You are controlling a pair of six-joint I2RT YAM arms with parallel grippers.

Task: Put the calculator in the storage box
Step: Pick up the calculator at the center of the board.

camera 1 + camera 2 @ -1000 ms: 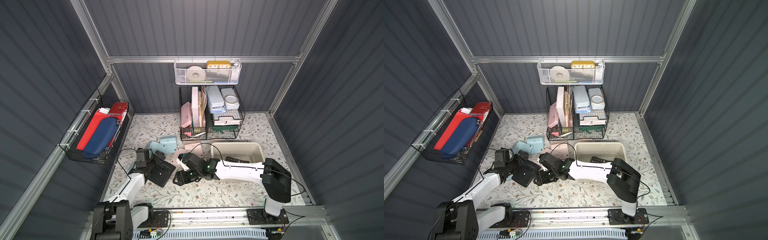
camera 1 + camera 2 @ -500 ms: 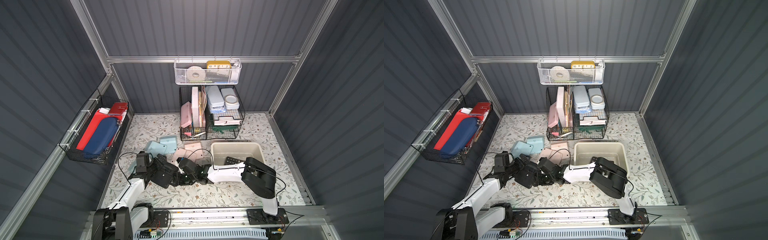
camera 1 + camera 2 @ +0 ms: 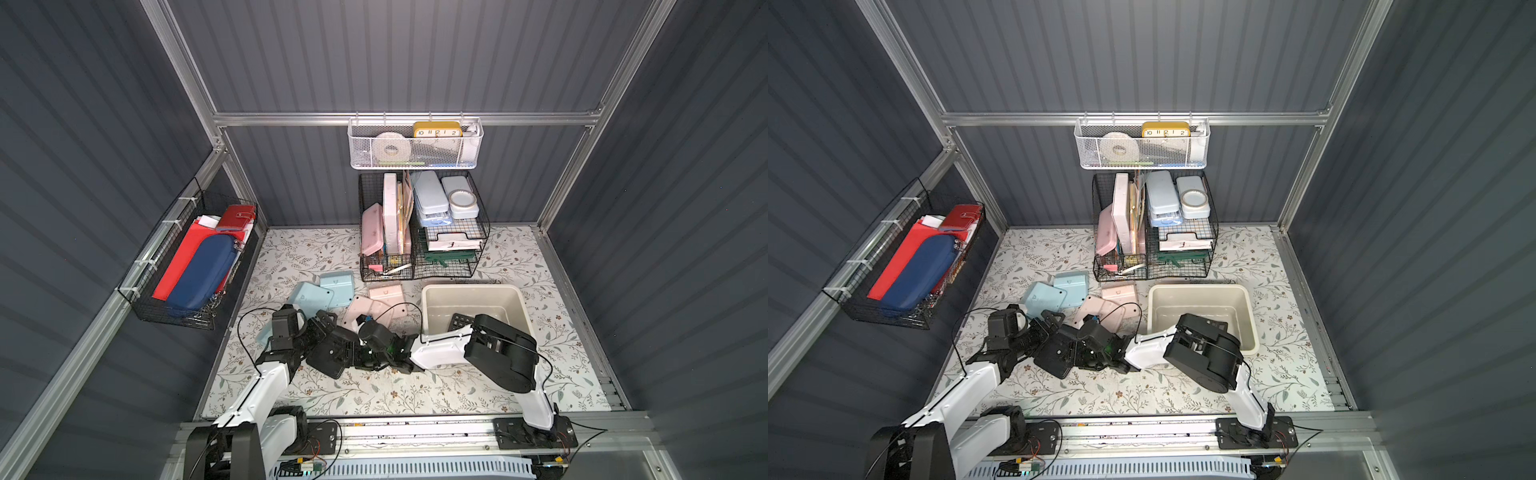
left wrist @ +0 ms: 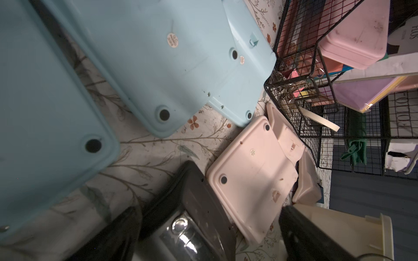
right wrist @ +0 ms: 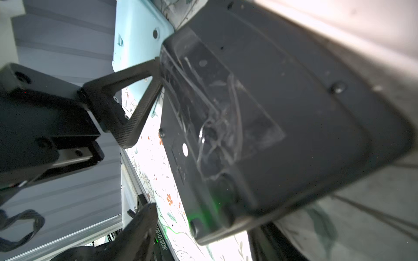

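Black flat plastic calculator (image 3: pixel 331 353): outside the box, on the floral-print mat (image 3: pixel 415 390), left of and slightly nearer than the cream-beige rectangular plastic storage box (image 3: pixel 469 287). It sits between the two grippers in both top views. It is tilted up off the mat: the right wrist view shows its back panel with a taped patch (image 5: pixel 226 126), while the left wrist view shows a glossy black surface.

Left gripper (image 3: pixel 320 334): jaws spread wide, holding nothing. One triangular carbon-weave finger (image 5: pixel 126 99) touches the calculator's far-left edge.

Right gripper (image 3: pixel 355 356): jaws apart, with the calculator between them. The dark finger (image 5: pixel 140 226) has a strip of mat showing between it and the calculator's edge. The opposite finger runs out of sight under the calculator's lower edge, so contact there cannot be told. No clamp seen.

Storage box: upright and open-topped, right of centre on the mat. A second dark keypad calculator (image 3: pixel 459 322) lies on its floor by the near-left wall, and the right arm's elbow overhangs the near rim.

Surroundings: two pale blue plastic calculators (image 3: pixel 328 289) lie face down, overlapping, far-left of the grippers, and a third lies partly under the left gripper. Two pale pink ones (image 3: pixel 380 301) lie face down between them and the box. Black wire-grid baskets (image 3: pixel 419 245) stand against the far wall.
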